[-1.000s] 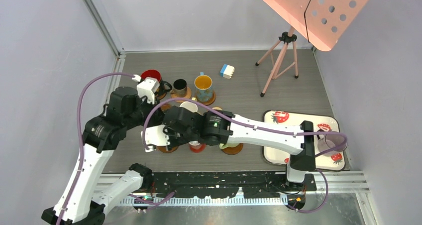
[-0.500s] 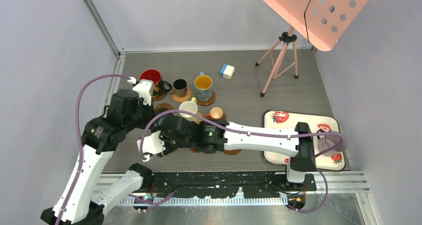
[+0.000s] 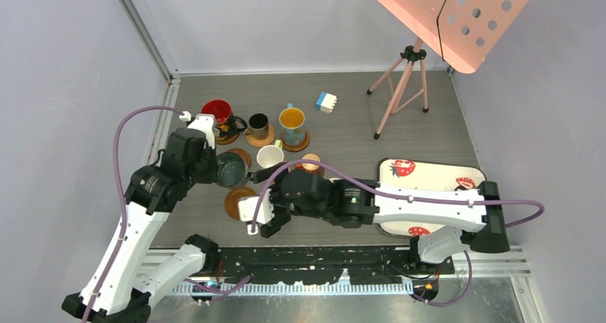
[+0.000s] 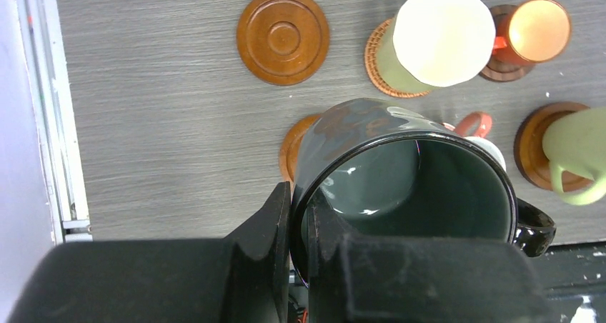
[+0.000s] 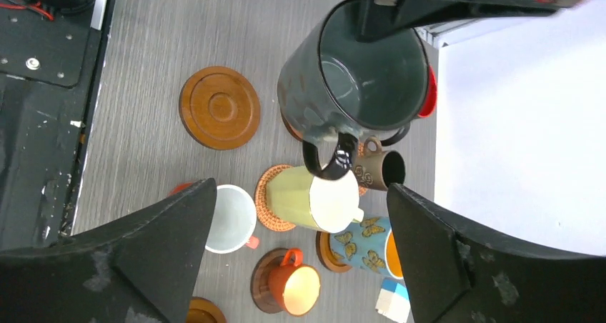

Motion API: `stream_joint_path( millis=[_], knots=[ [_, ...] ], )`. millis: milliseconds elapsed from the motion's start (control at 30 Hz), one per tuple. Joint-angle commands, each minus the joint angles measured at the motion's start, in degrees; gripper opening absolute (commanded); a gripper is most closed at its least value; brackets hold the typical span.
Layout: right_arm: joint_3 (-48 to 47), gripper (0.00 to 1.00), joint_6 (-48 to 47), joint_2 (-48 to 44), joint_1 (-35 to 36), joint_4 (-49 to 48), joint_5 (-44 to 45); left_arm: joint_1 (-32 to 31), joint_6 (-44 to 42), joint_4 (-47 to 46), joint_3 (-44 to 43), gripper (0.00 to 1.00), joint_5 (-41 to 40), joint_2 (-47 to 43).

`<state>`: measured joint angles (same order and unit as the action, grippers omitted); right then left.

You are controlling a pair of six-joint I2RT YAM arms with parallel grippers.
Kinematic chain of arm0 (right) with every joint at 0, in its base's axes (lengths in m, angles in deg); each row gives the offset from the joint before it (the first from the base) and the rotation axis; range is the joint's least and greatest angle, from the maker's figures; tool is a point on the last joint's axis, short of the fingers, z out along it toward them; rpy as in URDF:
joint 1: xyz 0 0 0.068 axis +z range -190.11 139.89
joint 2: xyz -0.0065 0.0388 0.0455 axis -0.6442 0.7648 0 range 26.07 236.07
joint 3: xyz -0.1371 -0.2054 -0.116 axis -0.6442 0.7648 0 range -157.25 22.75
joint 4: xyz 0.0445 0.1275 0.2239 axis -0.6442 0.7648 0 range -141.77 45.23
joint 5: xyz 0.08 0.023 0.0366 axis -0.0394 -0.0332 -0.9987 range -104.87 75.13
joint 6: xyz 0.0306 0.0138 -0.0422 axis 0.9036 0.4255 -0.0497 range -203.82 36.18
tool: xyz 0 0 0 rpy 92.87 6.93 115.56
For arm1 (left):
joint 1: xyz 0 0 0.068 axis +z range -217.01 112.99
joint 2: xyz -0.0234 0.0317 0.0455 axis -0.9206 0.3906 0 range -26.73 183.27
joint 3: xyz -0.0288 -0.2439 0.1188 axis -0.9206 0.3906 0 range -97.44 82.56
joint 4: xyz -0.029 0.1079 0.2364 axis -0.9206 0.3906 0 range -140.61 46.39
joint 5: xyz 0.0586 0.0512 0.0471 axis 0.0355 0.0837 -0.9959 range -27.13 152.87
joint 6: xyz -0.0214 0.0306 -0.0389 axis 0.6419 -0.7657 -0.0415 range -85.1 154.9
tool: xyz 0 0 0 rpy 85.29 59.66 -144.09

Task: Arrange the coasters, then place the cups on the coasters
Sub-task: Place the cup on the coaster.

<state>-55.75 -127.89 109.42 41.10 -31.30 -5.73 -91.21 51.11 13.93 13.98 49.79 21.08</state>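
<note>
Right hand [image 5: 300, 187] now back, wide apart, empty — left hand [image 4: 299, 210] clamped on green mug [image 4: 400, 173]

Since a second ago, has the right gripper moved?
Yes. The right gripper has shifted to its right.

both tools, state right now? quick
Left tool: closed on the rim of the dark green mug.
Right tool: open, holding nothing.
</note>
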Motion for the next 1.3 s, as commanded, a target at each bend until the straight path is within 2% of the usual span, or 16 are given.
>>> stream_joint_path(
  millis=[0, 233, 400, 633, 833, 1267],
  knots=[
    [4.2, 0.96, 7.3, -6.7, -0.1, -7.2, 2.5, 1.1, 2.7, -7.7, 0.9, 0.00, -3.8, 0.9],
    [9.8, 0.95, 28.8, -12.9, -0.2, -9.1, 16.0, 8.1, 6.1, -12.1, 3.0, 0.00, -5.1, 4.7],
    [14.0, 0.95, 36.9, -18.5, -0.2, -6.8, 21.0, 13.9, 13.4, -14.2, 3.2, 0.00, -6.6, 9.4],
    [18.9, 0.95, 45.3, -28.0, -0.2, -3.3, 23.9, 15.7, 21.9, -20.1, 5.0, 0.00, -6.8, 16.5],
    [19.6, 0.95, 49.4, -32.9, -0.2, 1.8, 29.0, 16.3, 23.8, -22.6, 4.9, 0.00, -5.9, 23.3],
    [21.3, 0.95, 51.7, -37.3, -0.2, 3.9, 30.4, 17.8, 22.4, -27.3, 6.7, 0.00, -4.2, 30.0]
  ],
)
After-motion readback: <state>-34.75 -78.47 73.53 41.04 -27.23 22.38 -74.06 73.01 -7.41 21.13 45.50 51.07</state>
